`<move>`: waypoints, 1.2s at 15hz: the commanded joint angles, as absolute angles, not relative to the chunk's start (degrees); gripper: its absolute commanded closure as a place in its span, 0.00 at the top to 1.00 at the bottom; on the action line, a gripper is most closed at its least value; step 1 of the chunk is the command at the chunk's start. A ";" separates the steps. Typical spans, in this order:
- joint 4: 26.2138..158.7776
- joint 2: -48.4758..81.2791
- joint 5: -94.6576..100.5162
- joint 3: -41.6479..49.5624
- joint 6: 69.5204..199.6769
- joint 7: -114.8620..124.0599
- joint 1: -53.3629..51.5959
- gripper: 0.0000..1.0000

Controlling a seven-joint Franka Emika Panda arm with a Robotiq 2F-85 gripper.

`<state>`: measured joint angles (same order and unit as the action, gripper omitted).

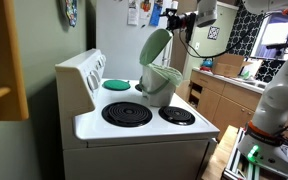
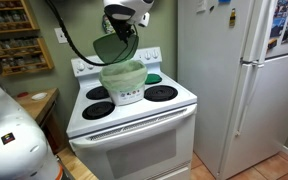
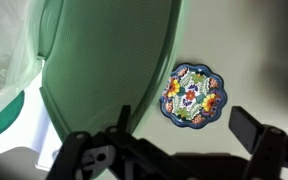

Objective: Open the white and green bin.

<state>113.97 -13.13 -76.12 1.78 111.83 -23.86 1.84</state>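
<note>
White stove-top surface carries white and green bin near centre, lid up, among black coil burners; flat dark-green disc at rear

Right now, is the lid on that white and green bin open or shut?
Open. The lid stands raised nearly upright above the white and green bin, whose mouth shows uncovered in both exterior views.

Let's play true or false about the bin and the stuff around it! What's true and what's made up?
1. The lid of the white and green bin is up. True.
2. The bin stands on the floor. False: it stands on the stove.
3. A flat green disc lies on the stove near the bin. True.
4. The fridge door hangs open. False: it is shut.
</note>
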 commanded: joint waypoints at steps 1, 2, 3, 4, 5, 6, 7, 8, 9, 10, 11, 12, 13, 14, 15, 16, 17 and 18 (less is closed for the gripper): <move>113.14 -12.24 -78.12 1.54 112.05 -23.72 1.23 1.00; 113.22 -12.34 -77.56 1.48 112.25 -23.30 1.37 1.00; 113.38 -12.56 -76.39 1.35 113.01 -22.61 1.63 1.00; 113.48 -12.79 -75.71 1.36 113.36 -22.13 1.81 1.00; 113.68 -13.28 -74.79 1.41 114.01 -21.40 2.09 1.00; 113.85 -13.63 -73.67 1.45 114.48 -20.85 2.36 1.00; 114.16 -14.11 -72.03 1.44 115.36 -19.91 2.71 1.00; 114.50 -14.67 -70.00 1.45 115.86 -18.56 3.06 1.00; 114.74 -15.17 -67.80 1.46 116.51 -17.37 3.38 1.00; 115.17 -16.06 -64.78 1.47 116.58 -15.45 3.75 1.00; 115.79 -17.19 -61.26 1.27 117.59 -12.78 4.23 1.00; 116.39 -18.35 -57.76 1.42 116.98 -10.63 4.65 1.00; 117.95 -20.56 -53.79 1.30 117.23 -7.61 5.25 1.00; 119.38 -22.60 -50.17 1.34 116.94 -5.66 5.73 1.00; 120.80 -24.62 -47.46 1.70 115.84 -3.91 6.04 1.00; 122.40 -26.78 -44.97 1.99 115.27 -2.54 6.34 1.00; 123.97 -28.86 -43.40 2.62 114.08 -1.74 6.49 1.00; 124.97 -30.56 -42.62 3.47 112.31 -1.03 6.40 1.00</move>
